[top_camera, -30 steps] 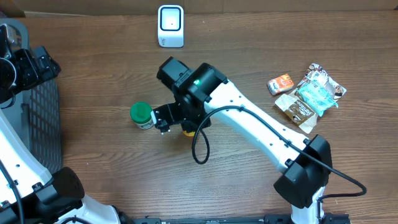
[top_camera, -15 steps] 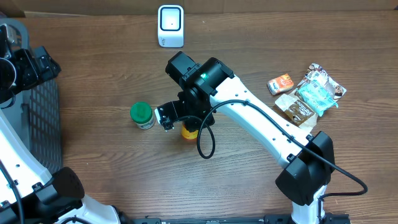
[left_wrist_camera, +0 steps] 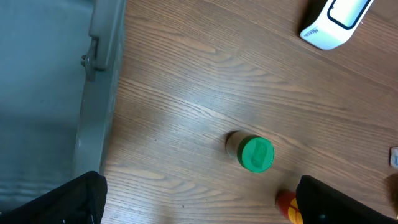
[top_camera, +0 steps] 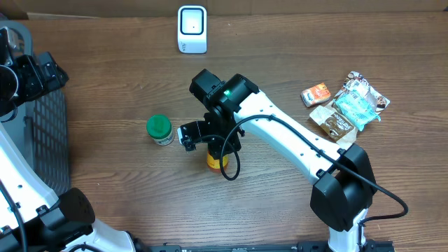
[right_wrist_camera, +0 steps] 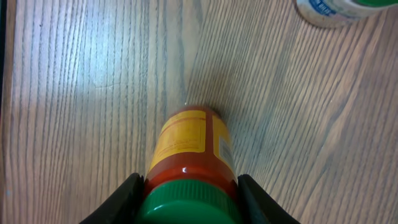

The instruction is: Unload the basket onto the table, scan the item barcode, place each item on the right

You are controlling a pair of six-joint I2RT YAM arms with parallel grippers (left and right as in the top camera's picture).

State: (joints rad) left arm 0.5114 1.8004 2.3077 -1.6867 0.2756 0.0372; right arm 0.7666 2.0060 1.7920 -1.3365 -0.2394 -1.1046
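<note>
1. The desk (top_camera: 105, 63) carries a white scanner (top_camera: 192, 29) at its far edge and a heap of snack packets (top_camera: 350, 105) toward the right edge. A grey basket (top_camera: 45, 133) stands at the left edge.
2. A green-lidded jar (top_camera: 159, 129) stands near the middle of the desk, just left of the bottle (top_camera: 213, 160) and apart from it. Nothing lies between the bottle and the scanner except the right arm (top_camera: 280, 129) itself.
3. That arm reaches from the near right corner across to the desk's middle, its wrist bent down over the bottle.
4. The right pincer (right_wrist_camera: 189, 200) has a finger on each side of the bottle's green cap with no gap showing. Whether it is clamped on the cap I cannot tell.
5. The left pincer (left_wrist_camera: 202, 199) hangs over the left edge, fingers wide apart with nothing between them.
6. Only the right wrist view shows the cap and the yellow label. From overhead the arm covers most of the bottle.
</note>
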